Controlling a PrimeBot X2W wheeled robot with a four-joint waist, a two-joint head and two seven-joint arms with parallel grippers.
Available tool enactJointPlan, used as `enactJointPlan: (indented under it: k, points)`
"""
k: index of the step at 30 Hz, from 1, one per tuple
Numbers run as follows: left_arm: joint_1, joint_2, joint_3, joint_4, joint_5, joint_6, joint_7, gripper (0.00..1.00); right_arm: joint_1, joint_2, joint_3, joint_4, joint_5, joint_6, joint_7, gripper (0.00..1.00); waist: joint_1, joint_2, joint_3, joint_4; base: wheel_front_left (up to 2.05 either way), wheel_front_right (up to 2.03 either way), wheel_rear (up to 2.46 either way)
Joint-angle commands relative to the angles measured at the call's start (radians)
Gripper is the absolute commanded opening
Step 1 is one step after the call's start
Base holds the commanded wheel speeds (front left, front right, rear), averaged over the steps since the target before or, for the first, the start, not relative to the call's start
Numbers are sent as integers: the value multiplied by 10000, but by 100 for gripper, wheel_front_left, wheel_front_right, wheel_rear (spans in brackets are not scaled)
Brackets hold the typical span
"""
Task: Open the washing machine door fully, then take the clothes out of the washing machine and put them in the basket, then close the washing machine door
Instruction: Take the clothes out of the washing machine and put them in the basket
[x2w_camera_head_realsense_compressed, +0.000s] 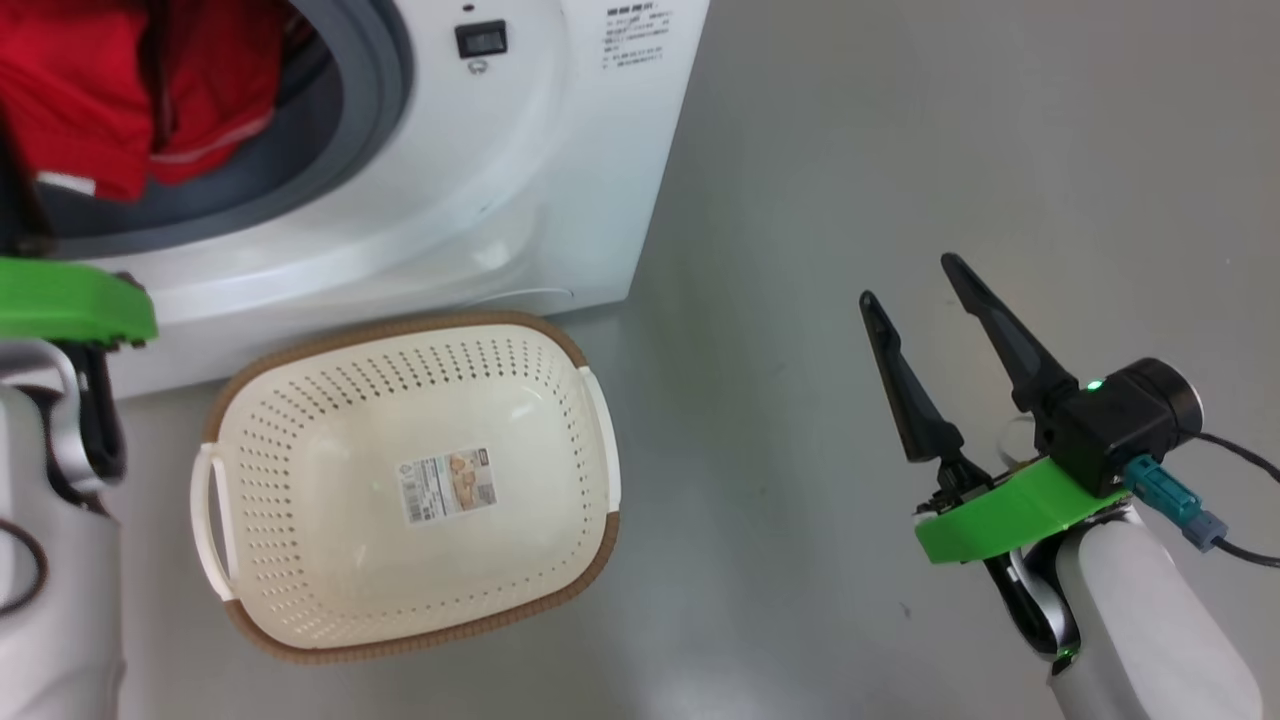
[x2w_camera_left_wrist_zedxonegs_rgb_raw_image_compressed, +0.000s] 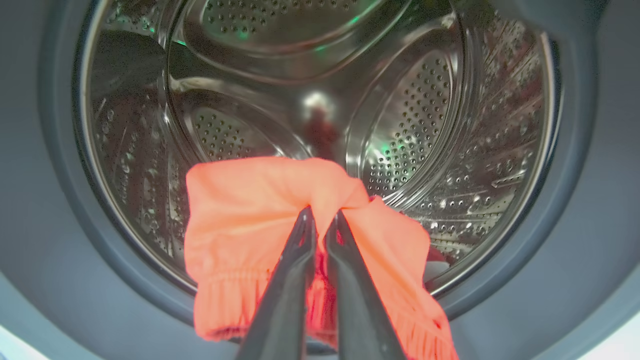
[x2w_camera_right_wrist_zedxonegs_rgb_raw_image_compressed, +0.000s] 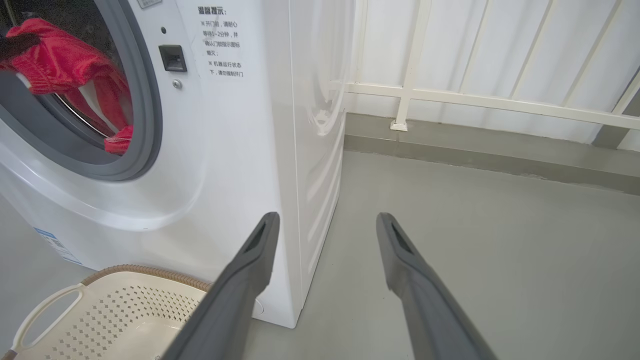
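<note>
Inside the washing machine (x2w_camera_head_realsense_compressed: 520, 150), red clothes (x2w_camera_head_realsense_compressed: 80, 100); basket (x2w_camera_head_realsense_compressed: 420, 322) alongside.

The head view looks steeply down on the basket (x2w_camera_head_realsense_compressed: 420, 322) and the washing machine (x2w_camera_head_realsense_compressed: 560, 180) front. The left wrist view peers close into the drum (x2w_camera_left_wrist_zedxonegs_rgb_raw_image_compressed: 410, 125). The right wrist view, low, shares basket and machine.

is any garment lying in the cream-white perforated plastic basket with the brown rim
No, the cream-white perforated plastic basket shows just a bare bottom with a paper sticker on it.
</note>
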Motion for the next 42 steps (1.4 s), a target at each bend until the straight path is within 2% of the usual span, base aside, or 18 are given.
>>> enactJointPlan:
  k: [1, 7, 18, 32, 38, 42]
  points:
    - [257, 327, 342, -472, 108, 70, -86, 0, 283, -52, 203, -177, -98, 46, -65, 100, 0, 0, -284, 104, 0, 0, 0]
    - [1226, 36, 534, -1561, 305, 177, -87, 0, 458, -93, 150, -98, -107, 46, -65, 100, 0, 0, -808, 231, 0, 0, 0]
    - [2852, -641, 526, -3212, -222, 2, 41, 0, 818, -32, -17, 27, -126, 46, -65, 100, 0, 0, -1739, 356, 0, 0, 0]
    - [4434, -1150, 126, -5299, -297, 265, 598, 0, 1119, 22, -107, 106, -147, 46, -65, 100, 0, 0, -2536, 358, 0, 0, 0]
    - [5153, -1375, -187, -5803, -307, 366, 767, 0, 1321, 13, -231, 24, -150, 46, -65, 100, 0, 0, -2610, 438, 0, 0, 0]
    - [5473, -1551, -494, -5655, -501, 313, 886, 0, 1328, 26, -240, -27, -139, 46, -65, 100, 0, 0, -2459, 490, 0, 0, 0]
